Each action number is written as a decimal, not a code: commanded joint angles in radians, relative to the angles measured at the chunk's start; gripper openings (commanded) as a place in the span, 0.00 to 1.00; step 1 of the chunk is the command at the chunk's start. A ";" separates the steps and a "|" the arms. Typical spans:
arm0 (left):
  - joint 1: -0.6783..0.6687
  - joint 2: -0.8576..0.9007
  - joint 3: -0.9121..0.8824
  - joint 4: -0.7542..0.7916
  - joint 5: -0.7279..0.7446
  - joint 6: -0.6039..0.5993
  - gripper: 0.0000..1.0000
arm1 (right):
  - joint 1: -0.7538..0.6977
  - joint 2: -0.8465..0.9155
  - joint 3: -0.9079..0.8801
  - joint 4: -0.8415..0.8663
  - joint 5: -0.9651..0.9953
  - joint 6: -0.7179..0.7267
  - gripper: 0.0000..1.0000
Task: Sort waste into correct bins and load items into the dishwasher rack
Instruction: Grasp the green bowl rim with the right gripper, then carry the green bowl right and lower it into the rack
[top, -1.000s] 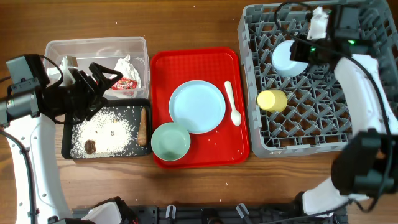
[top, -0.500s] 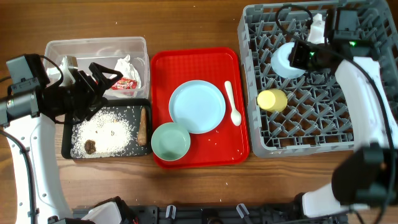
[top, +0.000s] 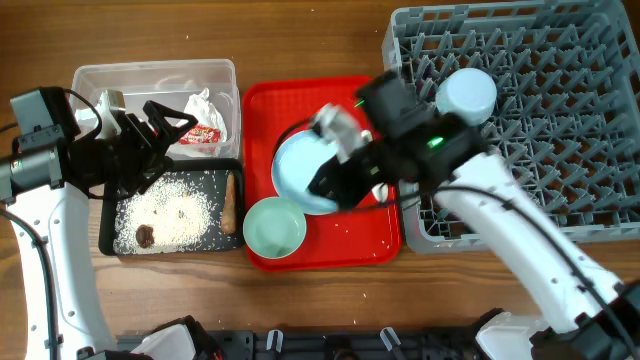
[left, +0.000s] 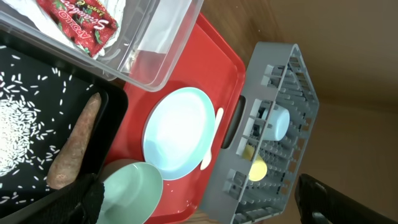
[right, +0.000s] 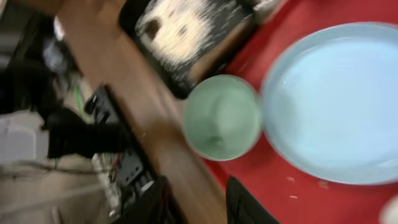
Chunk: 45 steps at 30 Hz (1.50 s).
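Observation:
My right gripper (top: 335, 178) is open and empty, over the near edge of the light blue plate (top: 298, 168) on the red tray. In the right wrist view its fingers (right: 208, 202) hang beside the pale green bowl (right: 222, 118) and the plate (right: 339, 102). My left gripper (top: 160, 135) is open and empty, over the edge between the clear tub (top: 150, 75) and the black tray (top: 105, 235). The tub holds the tissue (top: 205, 105) and red wrapper (top: 205, 133). The black tray holds rice (top: 170, 205), a dark bit (top: 146, 235) and the brown stick (top: 230, 200). The light blue cup (top: 467, 95) sits in the rack (top: 560, 100). The yellow cup (left: 255, 169) and spoon (left: 211, 140) show in the left wrist view.
The red tray (top: 300, 95) lies between the bins and the rack, with the green bowl (top: 274, 227) at its near left corner. My right arm stretches across the rack's left side and hides the yellow cup from overhead. Bare wood runs along the table's front.
My right arm has swung from the back of the rack, by the light blue cup, leftward to over the plate on the red tray. The cup stays in the rack. The left arm has not moved.

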<state>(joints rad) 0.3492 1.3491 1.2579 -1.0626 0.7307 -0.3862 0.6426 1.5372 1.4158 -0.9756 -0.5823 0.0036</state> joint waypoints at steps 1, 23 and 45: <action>0.006 -0.014 0.010 0.002 0.001 0.013 1.00 | 0.129 0.039 -0.062 0.089 0.048 0.070 0.36; 0.006 -0.014 0.010 0.002 0.001 0.013 1.00 | 0.426 0.444 -0.148 0.452 0.410 0.109 0.41; 0.006 -0.014 0.010 0.002 0.001 0.013 1.00 | 0.259 -0.093 -0.126 0.256 0.340 0.258 0.04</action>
<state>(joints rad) 0.3492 1.3491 1.2579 -1.0622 0.7307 -0.3862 0.9867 1.5986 1.2739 -0.6792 -0.1852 0.2176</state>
